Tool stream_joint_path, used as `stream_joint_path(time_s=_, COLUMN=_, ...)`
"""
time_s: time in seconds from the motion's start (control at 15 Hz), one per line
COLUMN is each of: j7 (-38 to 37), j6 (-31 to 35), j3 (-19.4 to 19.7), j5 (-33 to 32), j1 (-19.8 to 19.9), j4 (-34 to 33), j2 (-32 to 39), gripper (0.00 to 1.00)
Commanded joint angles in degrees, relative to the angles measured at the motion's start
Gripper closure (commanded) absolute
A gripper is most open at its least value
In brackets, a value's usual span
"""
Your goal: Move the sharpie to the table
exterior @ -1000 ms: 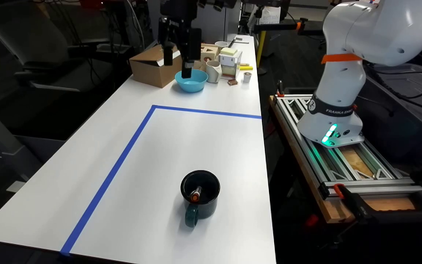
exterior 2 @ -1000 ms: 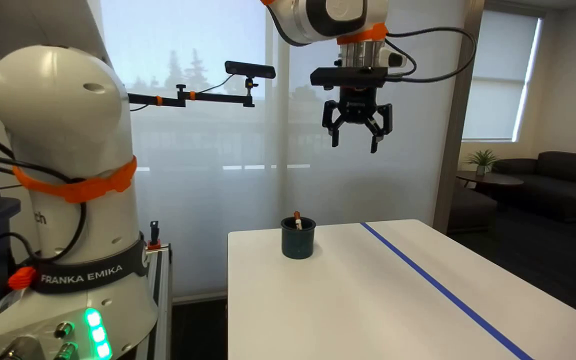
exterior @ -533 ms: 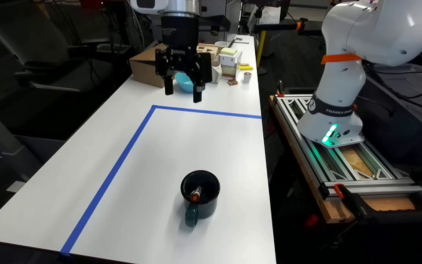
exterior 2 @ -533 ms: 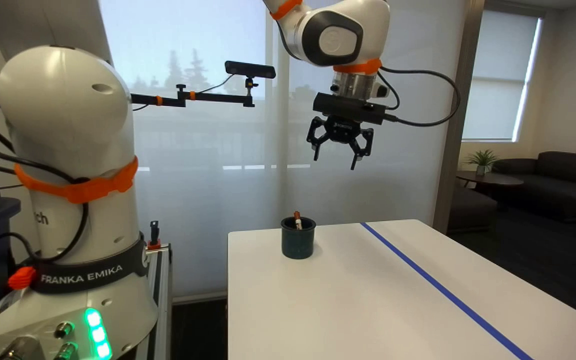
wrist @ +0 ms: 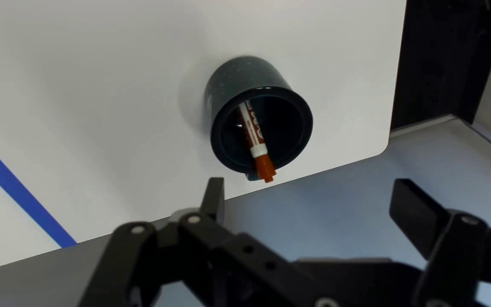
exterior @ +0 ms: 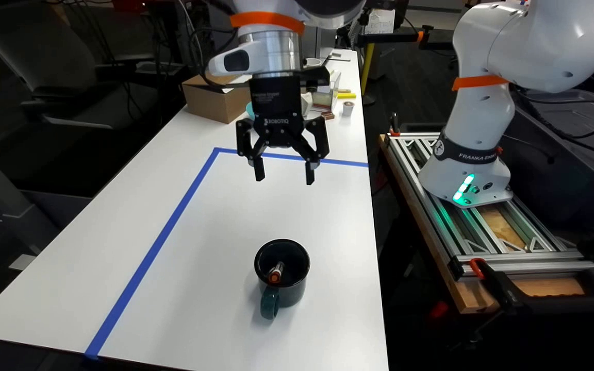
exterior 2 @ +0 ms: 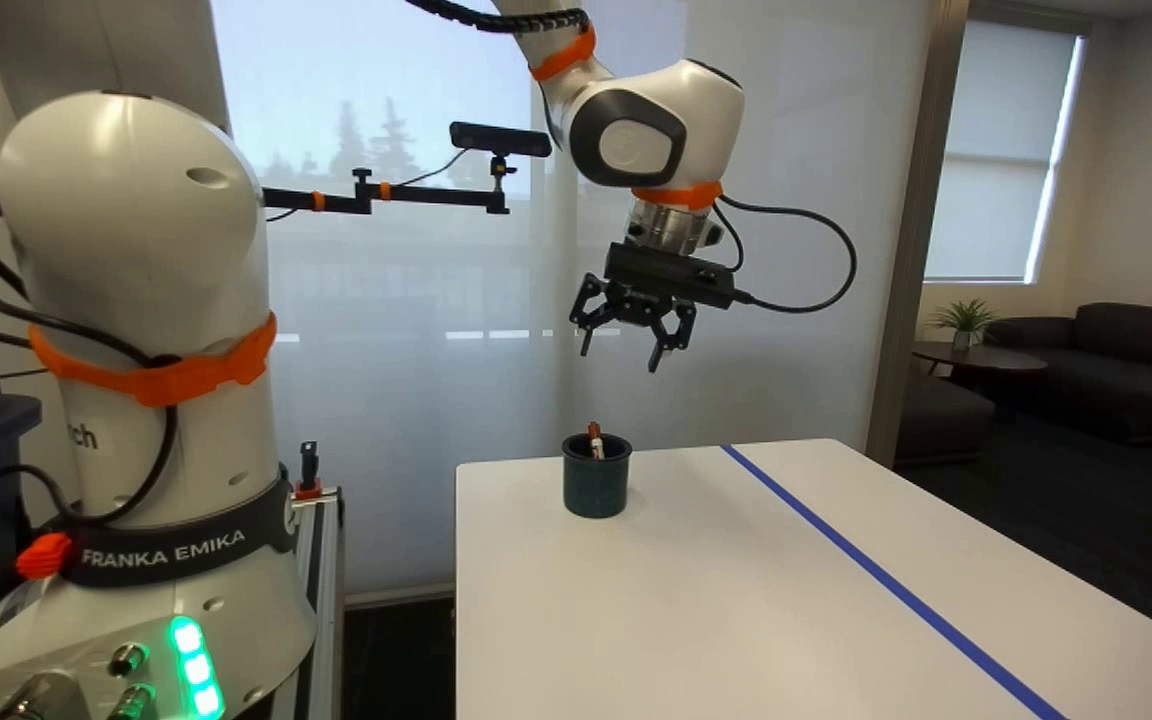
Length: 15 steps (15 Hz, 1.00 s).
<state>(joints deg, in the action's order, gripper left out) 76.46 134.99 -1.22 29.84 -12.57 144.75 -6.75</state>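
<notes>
The sharpie, a reddish-brown marker with a white band and an orange-brown end, leans inside a dark cup (exterior: 293,296). It shows in both exterior views (exterior: 275,274) (exterior 2: 595,441) and in the wrist view (wrist: 254,132), its end sticking out over the rim; its lower end is hidden in the cup. The cup stands upright on the white table (exterior: 214,221) (exterior 2: 696,590). My gripper (exterior: 284,178) (exterior 2: 620,361) is open with nothing between its fingers. It hangs tilted above the cup, apart from it. In the wrist view its fingers (wrist: 309,192) are below the cup in the picture.
Blue tape (exterior: 165,226) runs along the table. At its far end are a cardboard box (exterior: 214,100), a partly hidden blue bowl (exterior: 249,110) and small items. The cup's handle (exterior: 269,304) points away from the gripper. The metal-framed bench (exterior: 462,257) stands beside the table.
My gripper has come down and moved toward the cup, tilting as it came. It stays open. The cup and the sharpie have not moved.
</notes>
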Motion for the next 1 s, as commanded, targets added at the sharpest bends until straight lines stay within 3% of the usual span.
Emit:
stream_joint_path(time_s=0.0, j7=7.9, j6=5.7, j3=-2.3, j5=4.9, j1=-0.6, j4=3.3, j2=0.5, gripper=0.0)
stream_joint_path(time_s=0.33, j7=17.9, j6=12.6, j3=-4.8, j5=14.2, j1=-1.2, j4=5.5, j2=2.3, gripper=0.0)
stream_joint_path(time_s=0.93, j7=36.6, j6=16.6, j3=-8.7, j5=32.2, j1=-0.6, j4=4.8, j2=8.4, gripper=0.0)
